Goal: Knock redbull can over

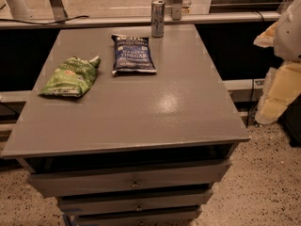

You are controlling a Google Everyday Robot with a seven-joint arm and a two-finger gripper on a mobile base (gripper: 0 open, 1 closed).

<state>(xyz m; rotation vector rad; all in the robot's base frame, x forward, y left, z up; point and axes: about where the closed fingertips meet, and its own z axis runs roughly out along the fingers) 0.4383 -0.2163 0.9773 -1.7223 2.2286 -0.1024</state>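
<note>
The redbull can is a slim silver-and-blue can. It stands upright at the far edge of the grey table, just right of centre. My gripper is at the right edge of the view, beyond the table's right side and higher than the tabletop. It is far from the can and touches nothing on the table.
A dark blue chip bag lies flat just in front and left of the can. A green chip bag lies at the left side. The table has drawers at the front. A rail runs behind the table.
</note>
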